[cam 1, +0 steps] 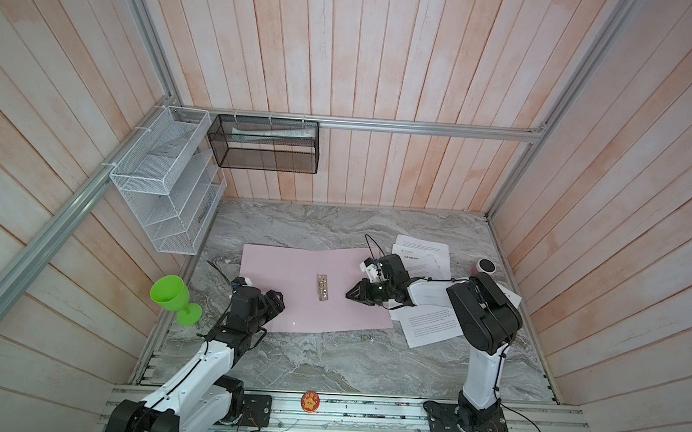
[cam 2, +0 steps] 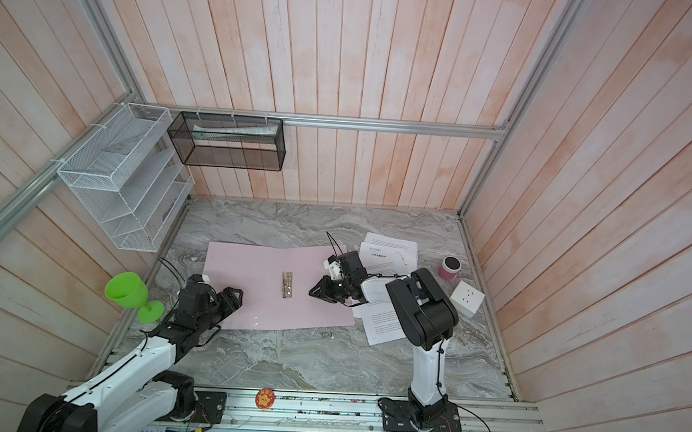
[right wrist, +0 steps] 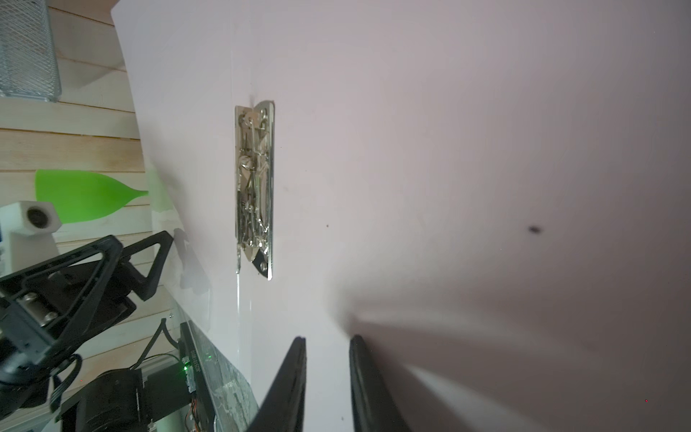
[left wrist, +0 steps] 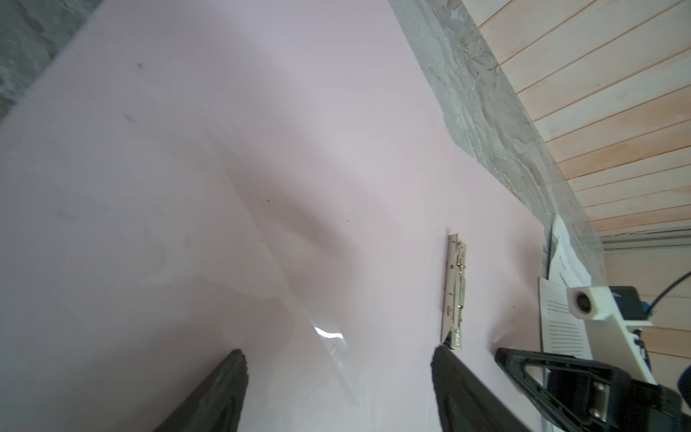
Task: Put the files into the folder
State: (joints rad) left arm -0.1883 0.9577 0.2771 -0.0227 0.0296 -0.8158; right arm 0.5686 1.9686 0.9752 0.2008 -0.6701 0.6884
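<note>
Top views show the pink folder (cam 1: 282, 271) open and bare, my right fingers (cam 1: 354, 295) narrowly parted, my left fingers (cam 1: 276, 299) wide, both empty over it, the files (cam 1: 428, 325) on the counter (cam 1: 326, 361) beside it, none filed.

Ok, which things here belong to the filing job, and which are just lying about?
Job: pink folder, metal clip inside it, white printed files.

Lying about: green goblet, pink cup, white socket cube, white mesh rack, black mesh basket, star badge.
</note>
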